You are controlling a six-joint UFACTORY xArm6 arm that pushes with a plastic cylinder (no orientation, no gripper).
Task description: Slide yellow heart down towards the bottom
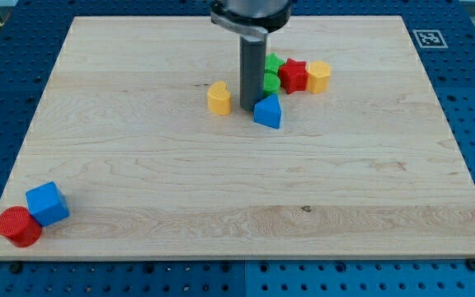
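The yellow heart (218,97) lies on the wooden board (138,165) a little above the board's middle. My tip (247,110) stands just to the heart's right, a small gap apart, and close against the left side of a blue triangle (268,112). The rod rises from there to the view's top and hides part of a green block (272,73) behind it.
A red star-like block (293,75) and a yellow block (318,76) sit right of the green one. A blue cube (47,203) and a red cylinder (18,227) sit at the board's bottom left corner. A marker tag (430,37) is at top right.
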